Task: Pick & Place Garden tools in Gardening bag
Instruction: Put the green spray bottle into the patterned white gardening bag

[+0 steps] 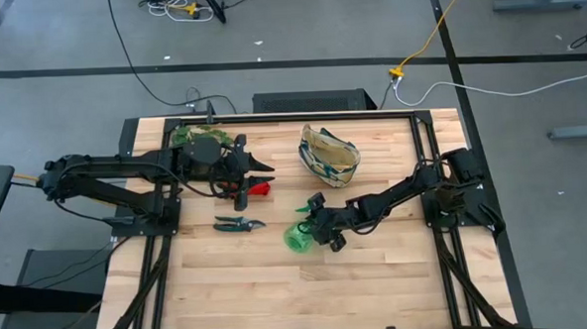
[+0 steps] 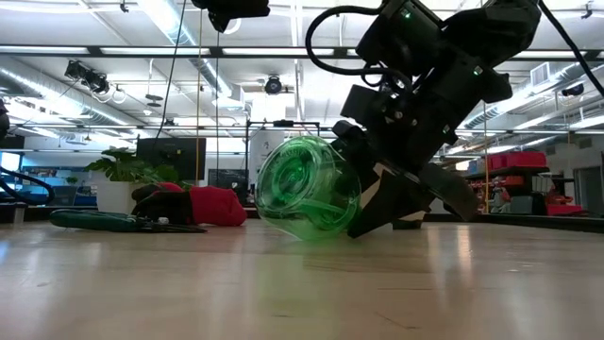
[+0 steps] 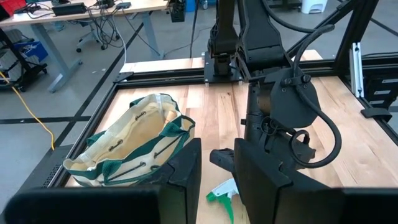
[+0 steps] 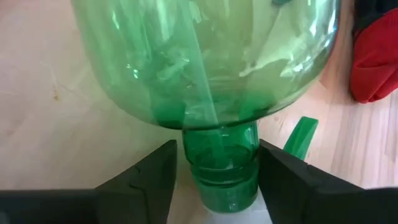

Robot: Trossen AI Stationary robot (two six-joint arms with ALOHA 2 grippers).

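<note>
The green spray bottle [image 1: 297, 237] lies on its side at the table's middle, its round base toward the near edge [image 2: 307, 189]. My right gripper [image 1: 319, 223] is open, with a finger on either side of the bottle's neck [image 4: 222, 158]. The pruning shears [image 1: 239, 223] lie flat left of the bottle. The red gloves [image 1: 262, 189] lie behind them. My left gripper [image 1: 257, 170] is open and empty above the gloves, pointing toward the gardening bag [image 1: 328, 155], which stands open at the far middle [image 3: 127, 149]. I cannot make out the hand rake.
The leafy plant stands in a white pot at the far left, under my left arm. Black frame rails [image 1: 272, 116] run along the table's edges. Bare wood shows on the near half of the table [image 1: 299, 293].
</note>
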